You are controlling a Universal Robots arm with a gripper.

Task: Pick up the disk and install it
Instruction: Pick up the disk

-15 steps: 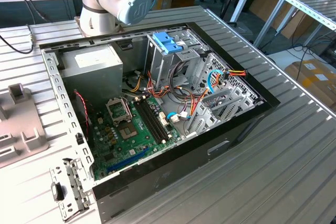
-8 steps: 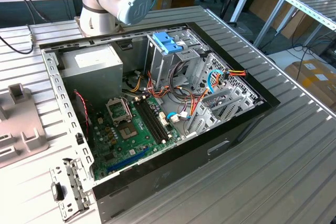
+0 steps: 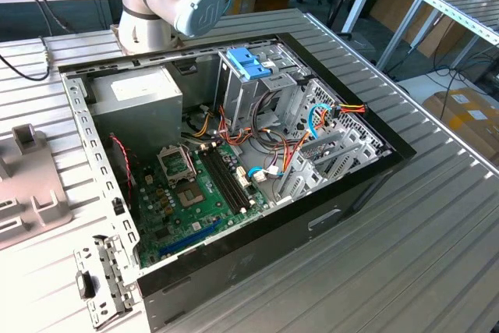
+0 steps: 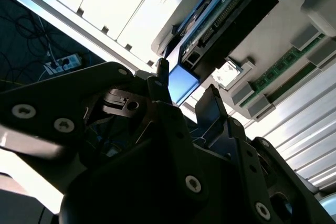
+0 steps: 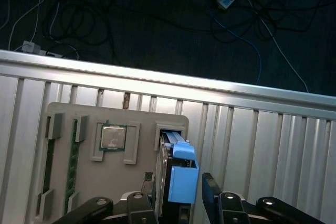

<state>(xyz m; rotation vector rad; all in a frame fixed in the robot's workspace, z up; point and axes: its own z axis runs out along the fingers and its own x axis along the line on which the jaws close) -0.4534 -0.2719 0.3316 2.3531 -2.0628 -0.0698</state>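
The disk (image 5: 181, 178) stands on edge in a slot of a pale grey tray (image 5: 142, 124), its bright blue tab end towards the wrist. In the second wrist view its dark body (image 4: 226, 24) runs away from the camera, with blue rails along it. My gripper (image 5: 177, 181) straddles the blue tab, one black finger (image 5: 149, 182) on each side. A thin gap shows beside the tab, so the gripper (image 4: 185, 80) is open around the disk. The disk still sits in its slot.
The tray also holds a processor chip (image 5: 113, 137) and green memory sticks (image 5: 73, 156), and it lies near the ribbed table's edge (image 5: 210, 90) above a cabled floor. The open computer case (image 3: 327, 216) shows its motherboard (image 3: 195, 193), power supply (image 3: 140, 95) and blue-topped drive cage (image 3: 248, 62).
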